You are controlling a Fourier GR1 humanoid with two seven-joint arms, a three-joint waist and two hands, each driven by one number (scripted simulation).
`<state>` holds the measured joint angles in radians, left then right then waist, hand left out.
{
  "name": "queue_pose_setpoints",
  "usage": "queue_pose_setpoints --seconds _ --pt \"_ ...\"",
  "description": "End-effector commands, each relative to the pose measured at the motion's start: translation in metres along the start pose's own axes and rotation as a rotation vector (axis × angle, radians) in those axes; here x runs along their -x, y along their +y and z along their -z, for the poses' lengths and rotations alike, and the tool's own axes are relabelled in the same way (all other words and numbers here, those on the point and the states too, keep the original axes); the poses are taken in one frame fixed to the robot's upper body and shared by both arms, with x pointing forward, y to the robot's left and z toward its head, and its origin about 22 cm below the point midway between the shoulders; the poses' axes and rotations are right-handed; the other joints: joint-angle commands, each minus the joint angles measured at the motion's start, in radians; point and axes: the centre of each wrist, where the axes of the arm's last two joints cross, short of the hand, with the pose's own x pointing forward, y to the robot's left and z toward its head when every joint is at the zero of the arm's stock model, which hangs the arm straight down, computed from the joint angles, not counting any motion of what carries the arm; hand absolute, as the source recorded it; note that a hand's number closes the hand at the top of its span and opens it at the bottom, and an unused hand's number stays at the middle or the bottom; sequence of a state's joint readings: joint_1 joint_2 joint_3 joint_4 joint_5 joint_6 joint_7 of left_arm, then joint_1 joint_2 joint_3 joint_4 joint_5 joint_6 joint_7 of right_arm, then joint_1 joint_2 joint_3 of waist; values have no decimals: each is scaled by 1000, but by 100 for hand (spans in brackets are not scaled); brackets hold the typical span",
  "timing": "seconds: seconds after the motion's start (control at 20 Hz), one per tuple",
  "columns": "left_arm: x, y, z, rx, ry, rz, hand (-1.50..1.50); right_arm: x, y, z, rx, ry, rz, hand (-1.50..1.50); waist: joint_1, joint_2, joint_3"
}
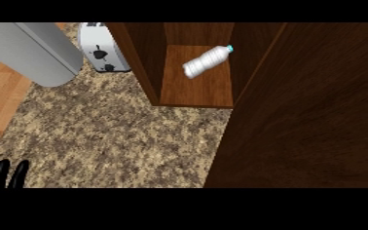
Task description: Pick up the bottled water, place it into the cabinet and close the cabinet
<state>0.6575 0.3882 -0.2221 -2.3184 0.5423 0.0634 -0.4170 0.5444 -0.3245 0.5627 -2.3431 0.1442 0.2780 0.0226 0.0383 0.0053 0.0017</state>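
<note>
A clear water bottle [206, 61] with a teal cap lies on its side on the shelf of the dark wooden cabinet [195, 90], cap pointing to the back right. The cabinet door [302, 126] stands partly swung, a large dark panel covering the right of the view. Only the fingertips of my left hand [13, 173] show at the lower left corner, straight and pointing up, far from the cabinet. My right hand shows nowhere in the view; it may be hidden behind the door.
A white toaster [102, 48] stands at the back, left of the cabinet. A large grey object [39, 53] fills the upper left. Speckled stone counter [122, 136] spreads across the middle, with wood floor [10, 92] at the far left.
</note>
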Motion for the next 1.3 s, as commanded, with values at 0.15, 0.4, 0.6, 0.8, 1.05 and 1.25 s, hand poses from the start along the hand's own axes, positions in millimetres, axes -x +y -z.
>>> queue_pose_setpoints --seconds 0.15,0.4,0.6,0.8,1.05,1.25 --pt "-17 12 -6 16 0 -37 -150 -19 35 37 -89 -115 203 150 32 -3 -6" --pt "-10 23 -13 36 3 -38 -150 -24 27 60 -72 -137 231 150 43 1 -7" --pt "-33 40 -17 35 -4 -28 -150 -22 22 90 -43 -104 232 150 40 -2 -5" --pt "-33 53 -28 5 -17 -24 -150 -36 16 127 -39 -97 257 150 29 -1 -5" --pt "-51 82 -44 8 -13 -27 -150 -37 -12 169 12 -103 322 150 19 -4 -3" --pt "-63 73 -56 0 0 -39 -150 -44 -35 188 4 -98 401 150 3 -7 -2"
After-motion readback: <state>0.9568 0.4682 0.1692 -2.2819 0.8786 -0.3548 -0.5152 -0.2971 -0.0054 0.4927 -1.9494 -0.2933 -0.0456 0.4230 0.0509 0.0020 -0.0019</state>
